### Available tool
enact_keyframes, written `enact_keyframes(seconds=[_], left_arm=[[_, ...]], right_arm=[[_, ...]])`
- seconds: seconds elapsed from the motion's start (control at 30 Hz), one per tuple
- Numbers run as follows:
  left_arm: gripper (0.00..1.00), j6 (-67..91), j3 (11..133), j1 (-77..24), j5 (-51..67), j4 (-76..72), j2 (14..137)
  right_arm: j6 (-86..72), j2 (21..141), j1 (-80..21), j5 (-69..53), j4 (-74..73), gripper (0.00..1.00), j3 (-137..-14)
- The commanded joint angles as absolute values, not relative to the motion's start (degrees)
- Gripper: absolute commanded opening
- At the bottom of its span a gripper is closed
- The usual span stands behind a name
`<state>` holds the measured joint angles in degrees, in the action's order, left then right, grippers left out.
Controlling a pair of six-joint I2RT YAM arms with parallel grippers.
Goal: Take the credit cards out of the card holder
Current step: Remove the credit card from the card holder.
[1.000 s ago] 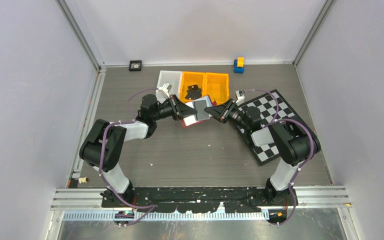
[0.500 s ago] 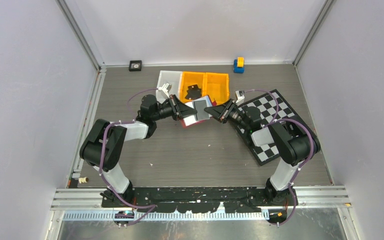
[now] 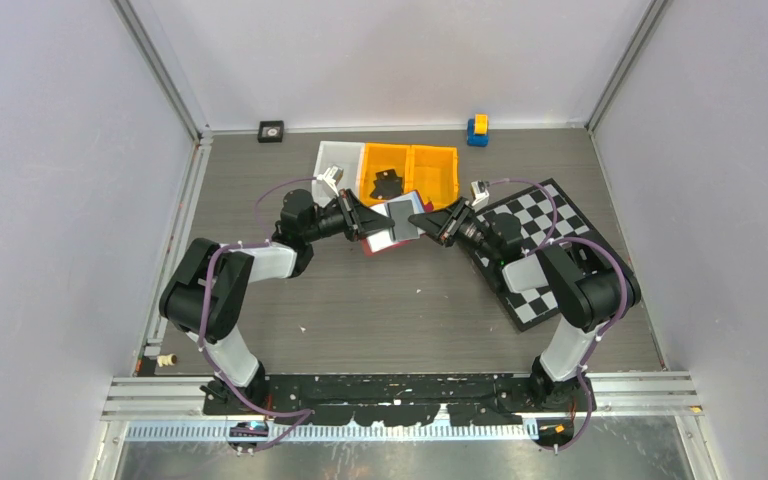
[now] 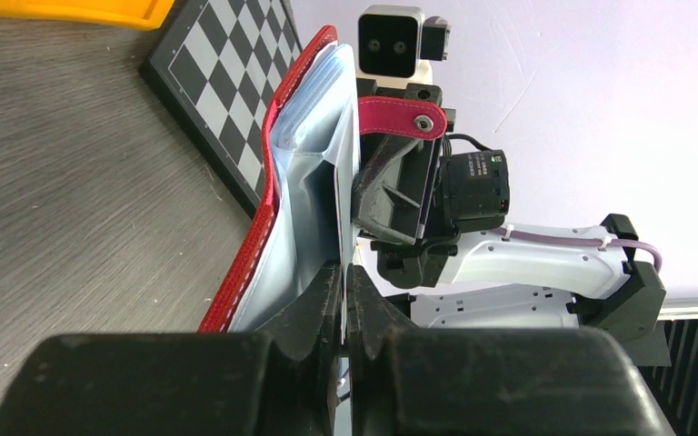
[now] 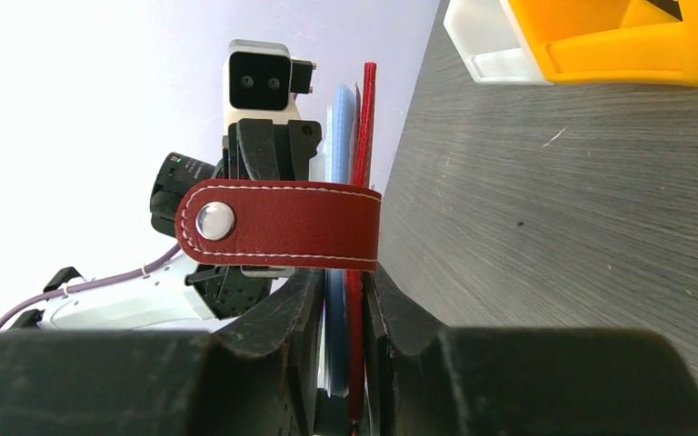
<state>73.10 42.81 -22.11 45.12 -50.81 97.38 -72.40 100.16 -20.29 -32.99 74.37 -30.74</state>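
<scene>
The red card holder (image 3: 392, 225) hangs open above the table between my two grippers, its pale bluish sleeves facing up. My left gripper (image 3: 365, 228) is shut on a thin pale inner leaf of the card holder (image 4: 273, 209), pinched flat at the left gripper's (image 4: 345, 291) tips. My right gripper (image 3: 425, 222) is shut on the opposite side. In the right wrist view the red cover and blue sleeves sit between the right gripper's (image 5: 344, 300) jaws, and the snap tab (image 5: 282, 222) lies across in front. The credit cards are hidden.
Behind the grippers stand an orange bin (image 3: 415, 170), holding a dark object (image 3: 385, 183), and a white bin (image 3: 338, 160). A chequered board (image 3: 535, 255) lies under the right arm. A blue and yellow block (image 3: 477, 130) and a small black square (image 3: 271, 131) sit by the back wall.
</scene>
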Motion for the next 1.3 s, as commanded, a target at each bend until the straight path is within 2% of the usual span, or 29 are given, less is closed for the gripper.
enact_keyframes(seconds=[0.0,0.17,0.27,0.37,0.6,0.83,0.93,1.1,1.27], left_arm=[[0.07,73.4,42.7,-21.9,47.5,-56.2,97.1],[0.16,73.6,42.6,-21.9,47.5,-56.6,97.0],[0.16,73.6,42.5,-21.9,47.5,-56.8,96.9],[0.12,73.7,42.5,-21.9,47.5,-56.9,97.0],[0.12,74.6,41.9,-21.5,47.3,-58.9,96.7],[0.04,74.6,41.6,-21.1,47.0,-58.4,96.6],[0.02,74.4,41.8,-21.1,47.1,-57.9,97.1],[0.00,74.6,42.0,-21.1,47.2,-57.8,97.6],[0.00,73.4,41.9,-20.8,46.7,-55.4,97.0]], right_arm=[[-72.4,100.8,-19.7,-32.3,77.2,0.26,-30.5],[-72.7,101.1,-19.7,-32.4,77.4,0.26,-30.6],[-72.8,101.3,-19.7,-32.5,77.7,0.27,-30.6],[-72.8,101.3,-19.7,-32.5,77.8,0.26,-30.6],[-72.9,101.3,-19.6,-32.5,77.8,0.27,-30.6],[-73.3,101.3,-19.1,-32.5,78.4,0.39,-30.2],[-73.3,101.3,-19.0,-32.5,78.6,0.40,-30.1],[-73.7,101.3,-19.1,-32.6,79.2,0.39,-30.1],[-73.7,101.1,-18.7,-32.3,79.2,0.30,-29.7]])
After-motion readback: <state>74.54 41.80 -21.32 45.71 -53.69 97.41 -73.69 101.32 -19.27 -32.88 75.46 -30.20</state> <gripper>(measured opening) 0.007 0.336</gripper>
